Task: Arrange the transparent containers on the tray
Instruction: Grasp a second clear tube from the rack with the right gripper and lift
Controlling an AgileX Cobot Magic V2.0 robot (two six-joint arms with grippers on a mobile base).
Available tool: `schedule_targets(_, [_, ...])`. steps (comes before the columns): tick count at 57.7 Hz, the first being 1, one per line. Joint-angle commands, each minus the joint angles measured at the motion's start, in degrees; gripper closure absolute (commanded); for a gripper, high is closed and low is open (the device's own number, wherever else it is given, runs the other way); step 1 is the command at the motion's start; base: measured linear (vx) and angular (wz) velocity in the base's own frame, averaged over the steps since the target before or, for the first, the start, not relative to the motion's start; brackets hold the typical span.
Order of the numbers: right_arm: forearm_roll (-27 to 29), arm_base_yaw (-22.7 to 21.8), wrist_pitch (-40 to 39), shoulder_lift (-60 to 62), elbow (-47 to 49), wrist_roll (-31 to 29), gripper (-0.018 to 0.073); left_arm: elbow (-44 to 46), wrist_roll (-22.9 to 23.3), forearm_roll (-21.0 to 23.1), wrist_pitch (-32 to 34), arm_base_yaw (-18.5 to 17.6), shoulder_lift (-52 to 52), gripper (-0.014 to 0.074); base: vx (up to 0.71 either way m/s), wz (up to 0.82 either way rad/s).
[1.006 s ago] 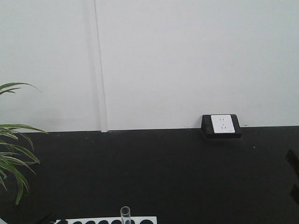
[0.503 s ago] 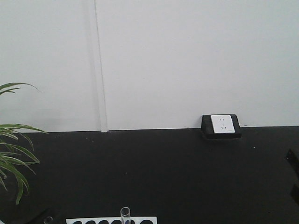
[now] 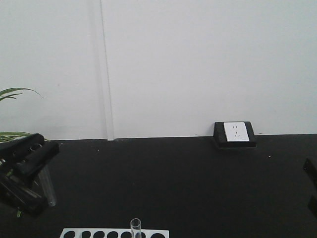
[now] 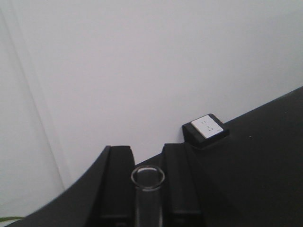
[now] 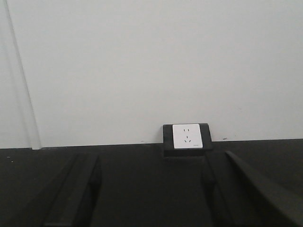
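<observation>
One test tube, clenched in the left claw, has risen into front view; the wrist view also shows its rim. Right claw released.

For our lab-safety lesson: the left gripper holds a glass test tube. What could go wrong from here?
1. The held test tube is smooth glass pinched in the left gripper; it could slip or crack.
2. Heading for the white rack, it might knock the standing tube there.

- One clear glass tube is held up in the air on the left, a bit tilted.
- A second tube, clear too, stands straight up in a hole of the white tray.
</observation>
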State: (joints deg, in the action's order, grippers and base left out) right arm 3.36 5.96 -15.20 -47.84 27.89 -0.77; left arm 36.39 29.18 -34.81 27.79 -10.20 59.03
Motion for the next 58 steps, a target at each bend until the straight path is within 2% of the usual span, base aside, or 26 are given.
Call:
schedule_targets(1, [-0.92, -0.14, -5.14, 0.27, 1.81, -0.28, 0.0062, 5.26, 6.83, -2.76, -6.01, -0.39, -3.58, 0.0600, 0.00, 0.00])
schedule_targets(10, [-6.02, 1.69, -4.26, -0.33, 1.81, 0.77, 0.0062, 7.24, 13.27, -8.87, -17.13, -0.39, -8.37, 0.0600, 0.00, 0.00])
schedule_targets(18, [-14.45, 8.68, -6.16, -3.78, 1.81, 4.43, 0.0062, 6.98, 14.31, -10.11, -26.32, -0.87, -12.18, 0.0600, 0.00, 0.00])
schedule_targets(28, [-21.58, 18.86, -14.69, -10.26, 1.81, 7.79, 0.0062, 4.07, 14.15, -10.11, -28.13, -1.25, -17.36, 0.0600, 0.00, 0.00])
schedule_targets(38, [-22.05, 25.72, -22.19, -17.66, 1.81, 8.45, 0.0062, 0.10, 14.22, -9.04, -29.91, -1.25, -21.52, 0.0600, 0.00, 0.00])
schedule_targets(50, [-22.18, 26.78, -29.08, -23.89, 1.81, 10.77, 0.0062, -1.70, 14.22, -8.15, -33.18, -1.25, -24.55, 0.0600, 0.00, 0.00])
schedule_targets(58, [-27.61, 26.78, -34.09, -27.46, 2.14, 15.59, 0.0062, -2.07, 14.15, -8.15, -33.39, -1.25, -24.50, 0.0600, 0.00, 0.00])
